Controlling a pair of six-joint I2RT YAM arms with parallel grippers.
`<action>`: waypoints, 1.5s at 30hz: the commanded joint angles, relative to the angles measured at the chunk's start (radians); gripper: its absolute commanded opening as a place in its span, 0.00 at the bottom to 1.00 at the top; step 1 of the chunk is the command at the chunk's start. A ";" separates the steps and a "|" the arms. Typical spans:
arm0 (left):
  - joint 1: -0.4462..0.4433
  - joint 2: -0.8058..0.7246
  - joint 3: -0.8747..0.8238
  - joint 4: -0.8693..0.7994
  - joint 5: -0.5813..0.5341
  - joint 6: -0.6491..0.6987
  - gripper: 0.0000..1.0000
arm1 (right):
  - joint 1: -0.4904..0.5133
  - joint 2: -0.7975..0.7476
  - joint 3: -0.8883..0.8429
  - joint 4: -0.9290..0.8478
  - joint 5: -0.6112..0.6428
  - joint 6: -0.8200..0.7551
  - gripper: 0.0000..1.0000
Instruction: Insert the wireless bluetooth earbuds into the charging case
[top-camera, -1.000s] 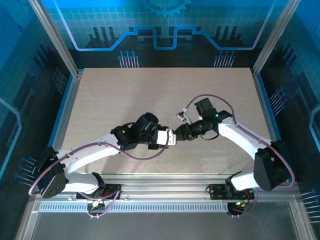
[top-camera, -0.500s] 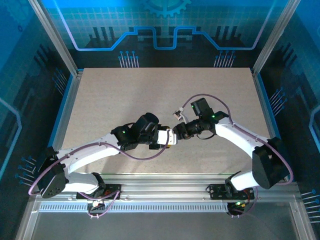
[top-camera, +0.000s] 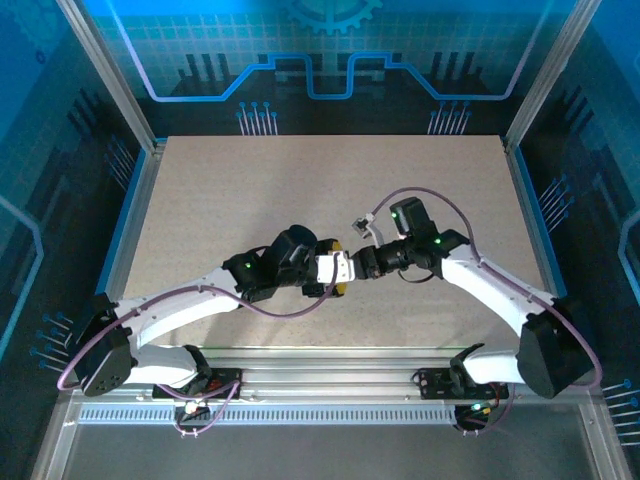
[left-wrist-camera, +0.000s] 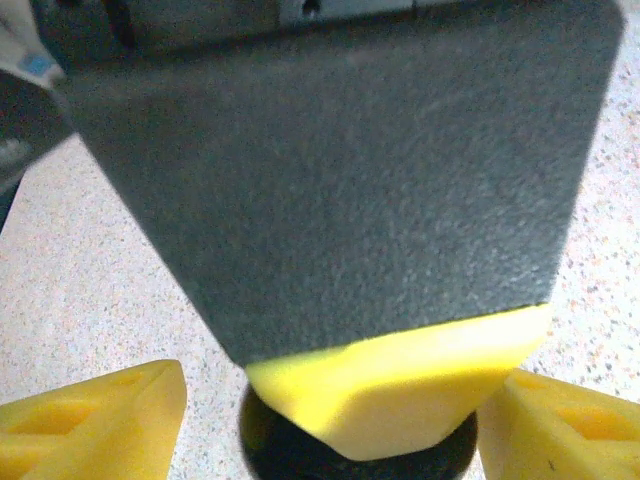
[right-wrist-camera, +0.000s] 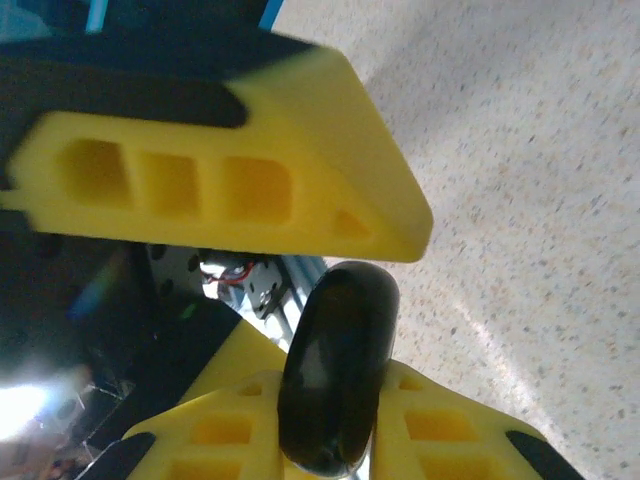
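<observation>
Left gripper (left-wrist-camera: 340, 410) released, fingers wide either side. Black charging case (right-wrist-camera: 335, 370) edge-on, pinched in right gripper (right-wrist-camera: 350, 330), clear above table (right-wrist-camera: 520, 150). Risk: thin bite on rounded shell, so case may twist, squirt out, drop when arms part.

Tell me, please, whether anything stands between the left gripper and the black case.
Yes: one dark-backed, yellow-tipped finger of the right gripper, which pinches the black case, lies across that case right in front of the open left gripper.
</observation>
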 joint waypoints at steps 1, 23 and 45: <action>0.027 -0.029 -0.019 0.076 0.023 -0.102 0.75 | -0.016 -0.054 -0.041 0.059 0.067 -0.024 0.21; 0.205 -0.264 -0.183 0.245 0.290 -0.450 0.76 | -0.071 -0.229 -0.143 0.305 0.157 -0.234 0.20; 0.287 -0.239 -0.275 0.429 0.572 -0.444 0.68 | -0.085 -0.320 -0.211 0.373 -0.061 -0.689 0.24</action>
